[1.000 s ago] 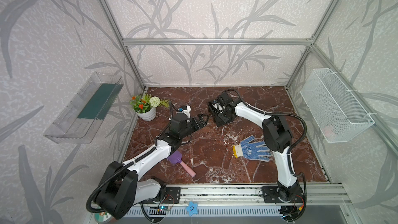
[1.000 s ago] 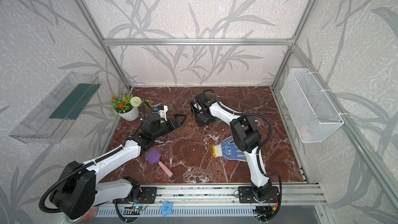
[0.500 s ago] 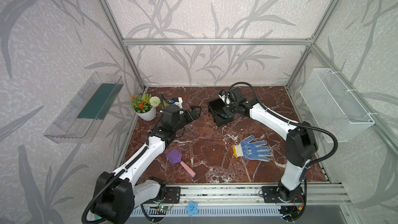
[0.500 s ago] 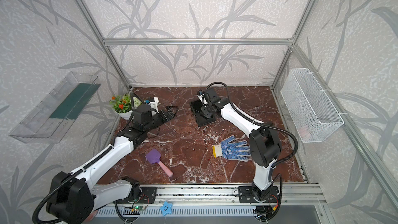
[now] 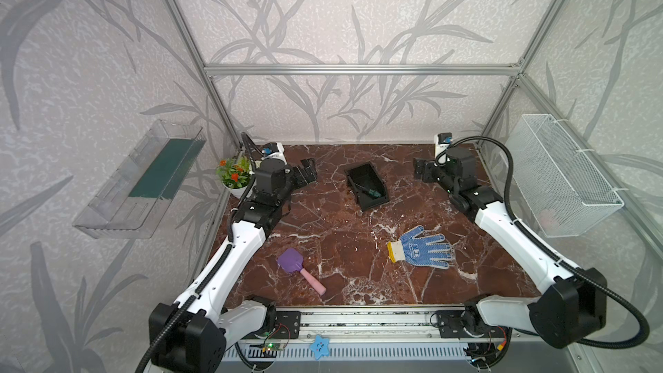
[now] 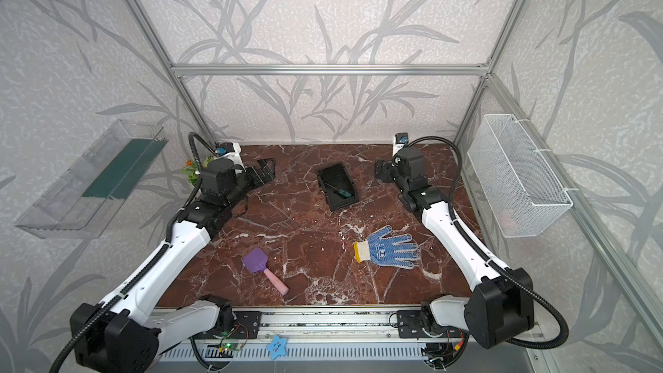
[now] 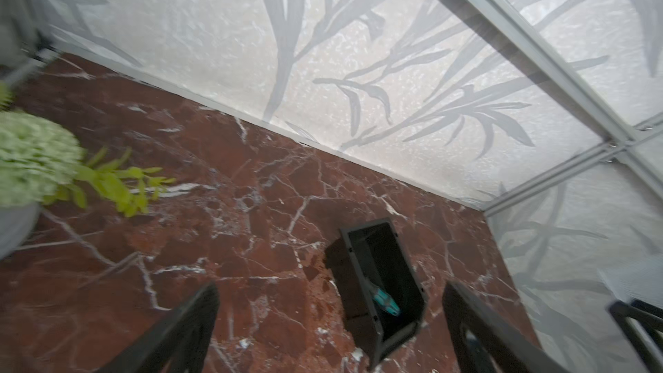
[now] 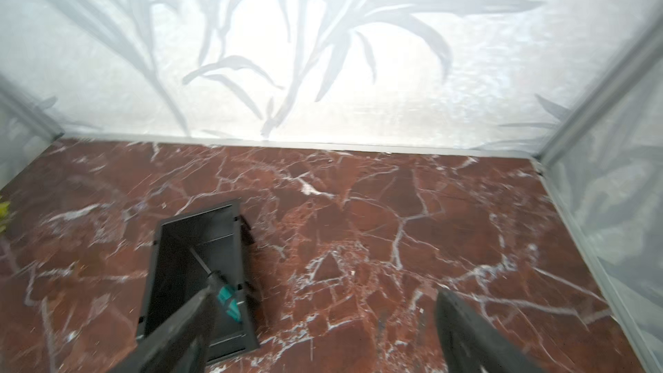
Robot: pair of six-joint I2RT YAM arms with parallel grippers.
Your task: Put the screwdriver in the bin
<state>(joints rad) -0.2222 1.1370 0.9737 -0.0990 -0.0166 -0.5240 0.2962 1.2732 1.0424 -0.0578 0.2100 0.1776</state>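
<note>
Lying inside the bin (image 5: 366, 185), toward its sloped front end, the screwdriver (image 5: 369, 192), teal handle nearest the cut-away and thin shaft angled back across the black floor; seen the same way in both top views (image 6: 341, 192) and in both wrist views (image 7: 385, 301) (image 8: 225, 296). Standing on the red marble tabletop (image 5: 323, 231) behind its middle, nearer the rear edge than the front, the bin (image 6: 336, 185), open top up. Hovering near the rear-left corner, just beside a potted plant (image 5: 233, 173), the left gripper (image 5: 308, 171), jaws spread wide and holding nothing, well apart from the bin. Raised near the rear-right corner, the right gripper (image 5: 420, 170), jaws likewise spread and empty, clear of the bin, its fingers (image 8: 466, 331) framing bare marble in the right wrist view. Toward the front edge, a purple-headed pink-handled toy shovel (image 5: 300, 270) left of centre and a blue dotted glove (image 5: 420, 251) right of centre, flat on the tabletop. Mounted outside the right edge, a white mesh basket (image 5: 559, 177); outside the left edge, a clear tray (image 5: 143, 181).
</note>
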